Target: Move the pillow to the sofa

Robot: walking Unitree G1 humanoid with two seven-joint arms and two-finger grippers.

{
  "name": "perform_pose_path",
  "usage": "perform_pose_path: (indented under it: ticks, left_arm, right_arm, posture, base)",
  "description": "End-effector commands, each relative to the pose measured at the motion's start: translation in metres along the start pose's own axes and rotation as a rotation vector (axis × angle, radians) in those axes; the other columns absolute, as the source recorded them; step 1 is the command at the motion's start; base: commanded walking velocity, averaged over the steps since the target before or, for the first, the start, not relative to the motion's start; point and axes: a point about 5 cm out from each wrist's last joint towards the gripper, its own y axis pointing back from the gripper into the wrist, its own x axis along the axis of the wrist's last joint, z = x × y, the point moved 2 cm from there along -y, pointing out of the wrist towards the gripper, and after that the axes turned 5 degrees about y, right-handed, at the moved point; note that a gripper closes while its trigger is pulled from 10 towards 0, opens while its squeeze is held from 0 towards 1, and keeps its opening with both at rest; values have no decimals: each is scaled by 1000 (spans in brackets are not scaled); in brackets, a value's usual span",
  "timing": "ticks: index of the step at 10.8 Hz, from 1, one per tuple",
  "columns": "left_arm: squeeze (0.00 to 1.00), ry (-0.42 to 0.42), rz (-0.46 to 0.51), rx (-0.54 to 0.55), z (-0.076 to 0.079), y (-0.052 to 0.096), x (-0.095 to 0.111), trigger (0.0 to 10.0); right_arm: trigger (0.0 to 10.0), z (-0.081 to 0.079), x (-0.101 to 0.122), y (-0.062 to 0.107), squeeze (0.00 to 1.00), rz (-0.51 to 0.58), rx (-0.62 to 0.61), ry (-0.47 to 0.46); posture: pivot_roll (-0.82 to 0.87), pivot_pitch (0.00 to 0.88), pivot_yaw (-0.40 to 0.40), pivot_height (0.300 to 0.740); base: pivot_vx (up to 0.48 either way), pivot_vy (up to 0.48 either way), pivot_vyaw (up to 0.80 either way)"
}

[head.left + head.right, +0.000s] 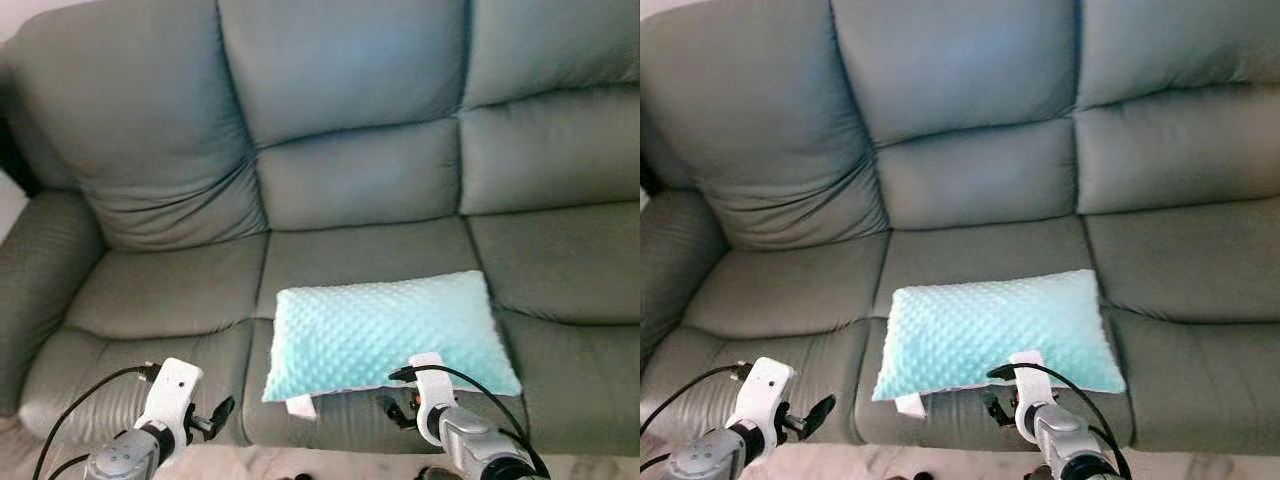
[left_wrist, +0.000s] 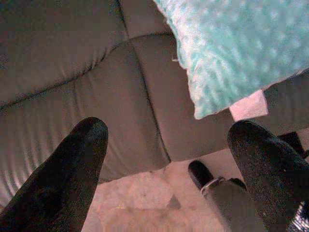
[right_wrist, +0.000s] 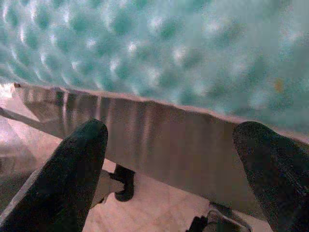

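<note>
- Fingers (image 3: 72, 179) of the right gripper (image 3: 169, 179) wide apart, black and rounded, holding nothing, low by the front edge of the sofa's middle seat.
- Just past those fingers, soft bumpy blue-green cloth of the pillow (image 1: 385, 332), and under it a smooth grey-green band of seat front.
- Fingers (image 2: 72, 179) of the left gripper (image 2: 166, 179) spread wide too, black with a slightly grainy skin, holding nothing, near the front of the left seat.
- Between them, the seam where two seat cushions meet, and one corner of the pillow lying near the seat's front edge.
- Small pale tag (image 2: 248, 107) sticking out from under that corner.
- White wrist blocks with black cables on both silver arms, cut off at the lower edge of the head views.
- Pillow flat on the middle seat of the sofa (image 1: 340, 130), long like a box, covered in little round dots, front edge right at the seat's edge.
- Sofa grey-green, smooth like leather, puffy with deep folds, three back cushions; right end cut off.
- Pale pinkish floor (image 2: 145, 203) under the seat front, blurry.
- Small dark shapes on the floor, too blurry to tell.
</note>
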Motion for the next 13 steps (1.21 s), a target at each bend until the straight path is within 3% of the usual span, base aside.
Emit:
perform_pose_path:
  ticks: [1, 10, 11, 13]
  left_arm:
    - [0, -12, -22, 36, -11, 8, -4, 10000]
    - [0, -27, -18, 65, -17, 10, 1, 10000]
    - [0, -28, -15, 63, -16, 10, 1, 10000]
    - [0, -28, -14, 72, -19, 11, 1, 10000]
  right_arm:
    - [10000, -6, -3, -1, 0, -1, -7, -19]
    - [10000, 27, 25, 4, 0, 121, -217, 34]
    - [10000, 22, 28, 2, 0, 129, -182, 30]
    - [10000, -9, 32, -4, 0, 142, 27, 31]
  posture:
    - [-33, 203, 221, 740]
    - [-26, 210, 225, 740]
    - [-25, 210, 224, 740]
    - [-33, 209, 217, 740]
  base:
    - [0, 0, 0]
    - [0, 0, 0]
    - [0, 0, 0]
    - [0, 0, 0]
